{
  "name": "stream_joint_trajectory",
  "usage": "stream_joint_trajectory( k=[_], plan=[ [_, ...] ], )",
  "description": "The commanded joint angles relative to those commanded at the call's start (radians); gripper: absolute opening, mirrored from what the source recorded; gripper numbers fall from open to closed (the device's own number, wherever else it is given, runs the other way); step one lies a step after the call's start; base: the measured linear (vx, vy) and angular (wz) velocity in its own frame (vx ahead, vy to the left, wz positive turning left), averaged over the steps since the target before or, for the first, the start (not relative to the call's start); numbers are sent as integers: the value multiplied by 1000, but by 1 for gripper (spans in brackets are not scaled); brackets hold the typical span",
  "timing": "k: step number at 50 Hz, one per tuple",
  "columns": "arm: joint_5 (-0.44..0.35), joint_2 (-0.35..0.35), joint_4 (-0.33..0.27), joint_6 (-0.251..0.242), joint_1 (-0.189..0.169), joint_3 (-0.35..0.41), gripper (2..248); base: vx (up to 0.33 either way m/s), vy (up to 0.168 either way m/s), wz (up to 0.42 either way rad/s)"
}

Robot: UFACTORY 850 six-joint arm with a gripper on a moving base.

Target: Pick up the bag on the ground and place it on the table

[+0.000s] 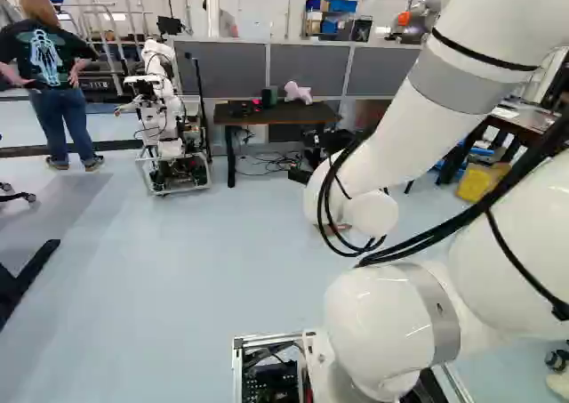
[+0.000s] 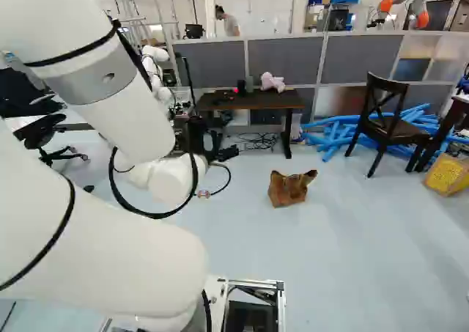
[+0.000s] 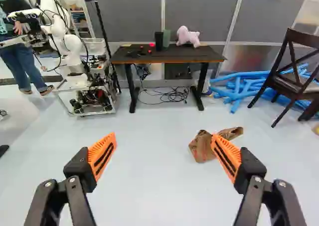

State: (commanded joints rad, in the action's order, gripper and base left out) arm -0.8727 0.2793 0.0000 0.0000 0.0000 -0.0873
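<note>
In the right base view my gripper [image 2: 212, 145] shows as a dark shape beyond the arm's white wrist, left of the crumpled brown paper bag [image 2: 288, 190], which sits on the floor. In the wrist view the gripper [image 3: 163, 148] stands wide open with nothing between its fingers. The bag [image 3: 201, 147] lies on the floor farther ahead, partly covered by one orange finger. The dark-topped table [image 3: 212, 55] stands beyond the bag against the partition. The arm hides most or all of the bag in the left base view.
A pink plush toy [image 3: 188, 36] and dark containers stand on the table, with cables on the floor beneath. Another robot [image 1: 164, 109] is left of the table. Blue tubes [image 2: 337, 134], a dark wooden chair [image 2: 388, 123] and a yellow box [image 2: 445, 175] are to the right.
</note>
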Motion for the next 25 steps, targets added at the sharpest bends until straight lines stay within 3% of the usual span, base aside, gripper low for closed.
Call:
stream_joint_trajectory(
  k=[25],
  plan=[
    [0, 0, 0, 0, 0, 0, 247, 0, 0, 0]
  ],
)
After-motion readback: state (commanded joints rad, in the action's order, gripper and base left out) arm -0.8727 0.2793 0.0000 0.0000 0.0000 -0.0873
